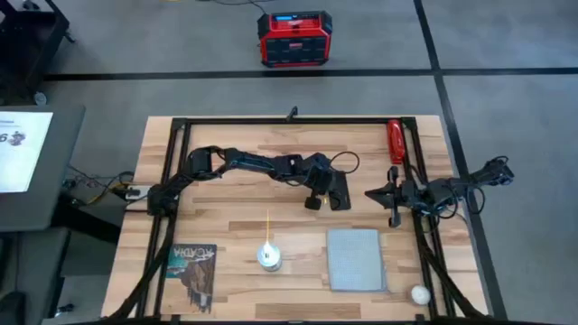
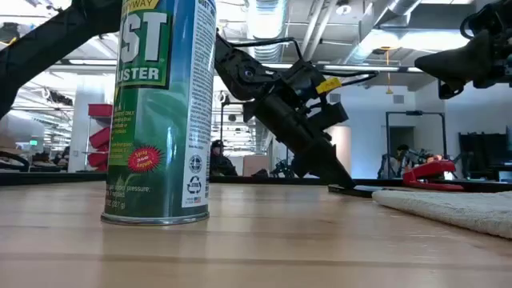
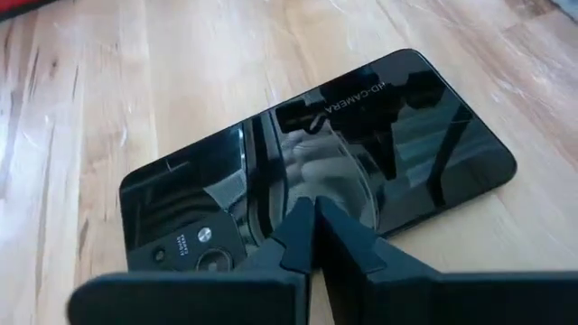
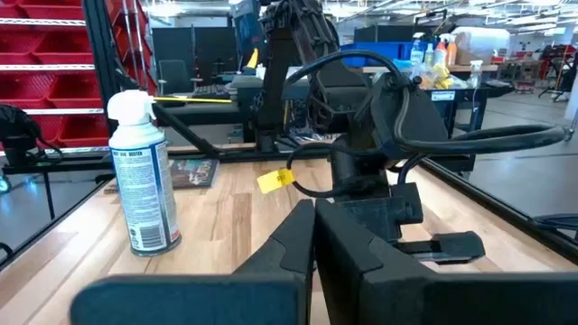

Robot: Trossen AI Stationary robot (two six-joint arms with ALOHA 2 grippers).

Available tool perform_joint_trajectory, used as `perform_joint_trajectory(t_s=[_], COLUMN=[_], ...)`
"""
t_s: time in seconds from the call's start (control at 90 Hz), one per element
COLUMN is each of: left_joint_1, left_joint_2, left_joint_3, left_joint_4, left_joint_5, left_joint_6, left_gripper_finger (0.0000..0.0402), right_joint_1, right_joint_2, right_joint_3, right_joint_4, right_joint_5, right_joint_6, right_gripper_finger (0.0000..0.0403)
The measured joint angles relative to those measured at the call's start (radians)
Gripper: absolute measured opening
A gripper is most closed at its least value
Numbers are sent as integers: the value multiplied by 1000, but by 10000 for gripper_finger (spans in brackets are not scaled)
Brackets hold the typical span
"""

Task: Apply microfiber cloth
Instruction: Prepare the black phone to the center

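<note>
While the cloth (image 1: 355,259) lies flat on the counter (image 1: 235,217), the closed left hand (image 3: 313,236) touches the phone (image 3: 361,144); the right hand (image 4: 313,236) waits closed.

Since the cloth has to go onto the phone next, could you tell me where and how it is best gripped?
The microfiber cloth lies flat on the table, untouched. I would pinch its far edge, nearest the black phone, coming straight down from above, probably with the right gripper, which waits closest. Being thin and flat, it offers only an edge or corner.
</note>
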Motion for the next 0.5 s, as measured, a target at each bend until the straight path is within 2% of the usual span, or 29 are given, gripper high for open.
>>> perform_joint_trajectory(t_s=[0.3, 0.5], left_joint_1=[0, 0], left_joint_2=[-32, -91], left_joint_3=[-5, -15], left_joint_4=[-88, -213], left_joint_5=[-7, -20], left_joint_6=[-36, -41], left_gripper_finger=[0, 0], right_joint_1=[0, 0], right_joint_2=[0, 0], right_joint_3=[1, 3], right_joint_4=[-2, -18], right_joint_5=[0, 0], right_joint_6=[0, 1], right_gripper_finger=[0, 0])
